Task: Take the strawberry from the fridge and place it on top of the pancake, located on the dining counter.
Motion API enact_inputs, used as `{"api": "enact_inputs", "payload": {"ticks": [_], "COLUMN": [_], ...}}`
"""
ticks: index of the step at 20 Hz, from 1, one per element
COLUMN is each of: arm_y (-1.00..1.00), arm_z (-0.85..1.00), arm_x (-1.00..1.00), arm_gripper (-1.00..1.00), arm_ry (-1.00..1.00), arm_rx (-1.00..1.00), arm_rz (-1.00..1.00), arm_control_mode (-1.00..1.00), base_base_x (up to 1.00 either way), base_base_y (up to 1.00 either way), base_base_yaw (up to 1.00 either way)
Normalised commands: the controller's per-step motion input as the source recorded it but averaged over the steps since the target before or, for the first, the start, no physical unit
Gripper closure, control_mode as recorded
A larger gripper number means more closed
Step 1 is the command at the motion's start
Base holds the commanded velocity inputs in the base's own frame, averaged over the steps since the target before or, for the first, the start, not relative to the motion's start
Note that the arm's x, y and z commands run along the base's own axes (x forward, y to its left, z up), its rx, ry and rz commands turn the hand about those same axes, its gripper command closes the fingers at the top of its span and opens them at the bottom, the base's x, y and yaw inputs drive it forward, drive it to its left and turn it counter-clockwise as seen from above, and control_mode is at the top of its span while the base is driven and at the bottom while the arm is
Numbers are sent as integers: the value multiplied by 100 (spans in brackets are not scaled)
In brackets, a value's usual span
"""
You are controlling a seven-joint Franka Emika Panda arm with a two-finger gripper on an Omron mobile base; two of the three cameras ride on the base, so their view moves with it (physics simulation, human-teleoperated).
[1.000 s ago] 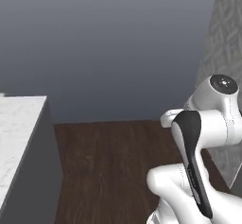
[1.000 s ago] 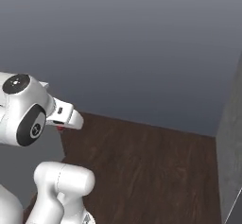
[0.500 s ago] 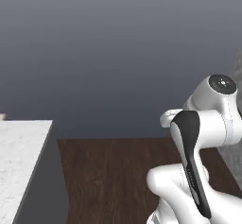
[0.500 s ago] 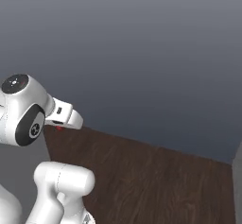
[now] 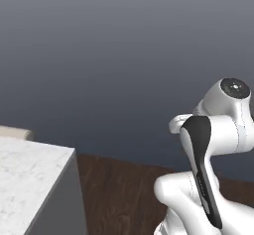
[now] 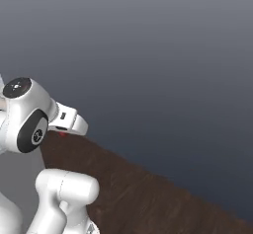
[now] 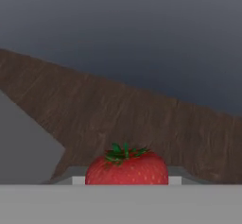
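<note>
Dark wood floor and a grey wall lie ahead as your gripper (image 7: pixel 126 183) pinches the strawberry (image 7: pixel 126 168), fetched already, with the counter (image 5: pixel 25 179) corner near and the pancake placement left.

Dining counter (image 5: pixel 30 174) at lower left; floor (image 5: pixel 124 194) to its right; strawberry (image 7: pixel 126 167) at hand view's bottom centre.

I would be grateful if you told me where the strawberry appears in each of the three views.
Left base view: I cannot make it out here.
Right base view: a small red speck under the gripper, left of centre: the strawberry.
Hand view: bottom centre, large, green leaves on top.
Shared landmark: the dark wood floor.
</note>
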Motion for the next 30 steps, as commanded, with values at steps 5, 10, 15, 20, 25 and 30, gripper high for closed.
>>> {"api": "enact_inputs", "payload": {"ticks": [5, 10, 15, 20, 25, 30], "arm_y": [0, 0, 0, 0, 0, 0], "arm_z": [0, 0, 0, 0, 0, 0], "arm_x": [0, 0, 0, 0, 0, 0], "arm_gripper": [100, 100, 100, 100, 100, 100], "arm_ry": [0, 0, 0, 0, 0, 0], "arm_rx": [0, 0, 0, 0, 0, 0], "arm_rz": [0, 0, 0, 0, 0, 0], "arm_control_mode": [100, 100, 100, 100, 100, 100], "base_base_x": [100, 100, 100, 100, 100, 100], "base_base_y": [-24, -48, -60, -69, -46, -49], "base_base_yaw": [69, 74, 71, 60, 50, 46]}}
